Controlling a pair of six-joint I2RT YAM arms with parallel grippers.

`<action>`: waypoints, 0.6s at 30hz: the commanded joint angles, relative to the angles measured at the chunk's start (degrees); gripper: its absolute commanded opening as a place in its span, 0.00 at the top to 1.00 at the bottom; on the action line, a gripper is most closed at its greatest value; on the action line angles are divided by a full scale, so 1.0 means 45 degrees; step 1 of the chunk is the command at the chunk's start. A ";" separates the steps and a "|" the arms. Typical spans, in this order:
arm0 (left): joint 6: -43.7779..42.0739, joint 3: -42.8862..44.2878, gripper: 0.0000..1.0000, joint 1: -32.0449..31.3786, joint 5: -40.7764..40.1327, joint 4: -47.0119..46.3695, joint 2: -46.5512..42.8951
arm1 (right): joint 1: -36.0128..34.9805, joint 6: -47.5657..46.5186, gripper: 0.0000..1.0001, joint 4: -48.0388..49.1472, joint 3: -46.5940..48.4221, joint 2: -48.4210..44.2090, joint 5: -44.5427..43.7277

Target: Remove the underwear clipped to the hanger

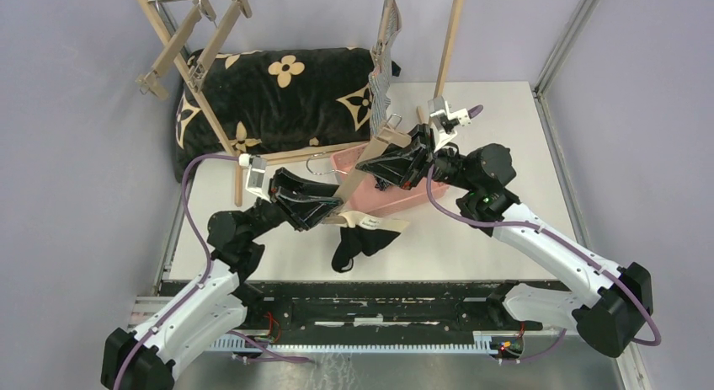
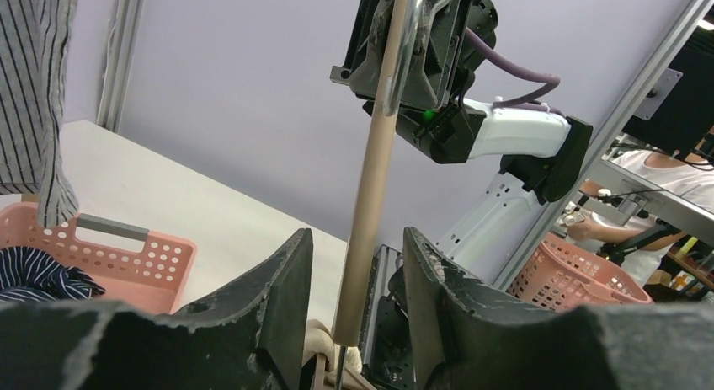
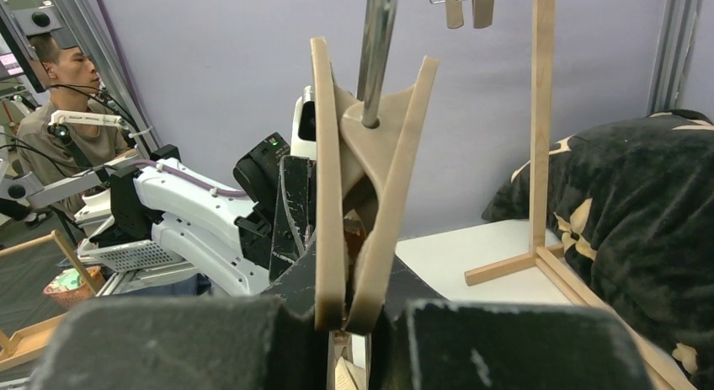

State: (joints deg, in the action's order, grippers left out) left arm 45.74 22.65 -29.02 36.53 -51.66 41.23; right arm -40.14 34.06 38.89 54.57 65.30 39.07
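Observation:
A wooden clip hanger (image 1: 352,190) slants between my two grippers above the table. My right gripper (image 1: 383,158) is shut on the hanger's wooden clip (image 3: 370,196), pinching its two tails together (image 3: 349,310). My left gripper (image 1: 335,206) is open, its jaws on either side of the hanger's flat bar (image 2: 370,205) with a gap on both sides (image 2: 354,238). The black underwear (image 1: 360,243) hangs in the air at the hanger's lower end; I cannot tell if a clip holds it. The navy striped underwear (image 2: 34,272) lies in the pink basket (image 1: 387,196). The grey-and-white striped underwear (image 1: 383,57) hangs from the rack.
A wooden rack (image 1: 215,112) with a metal rail and two empty clip hangers (image 1: 181,53) stands at the back. The black floral blanket (image 1: 278,95) lies under it. The rack's right post (image 3: 543,120) stands beside my right gripper.

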 commanded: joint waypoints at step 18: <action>-0.3616 0.0685 0.21 -0.0020 -0.1161 0.5235 -0.2165 | -0.0158 -0.0716 0.99 -0.0052 0.0276 -0.1090 -0.0030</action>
State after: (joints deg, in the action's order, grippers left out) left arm 36.07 23.35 -29.02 33.10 -33.98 33.91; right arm -40.42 32.03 36.75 54.50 62.50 39.00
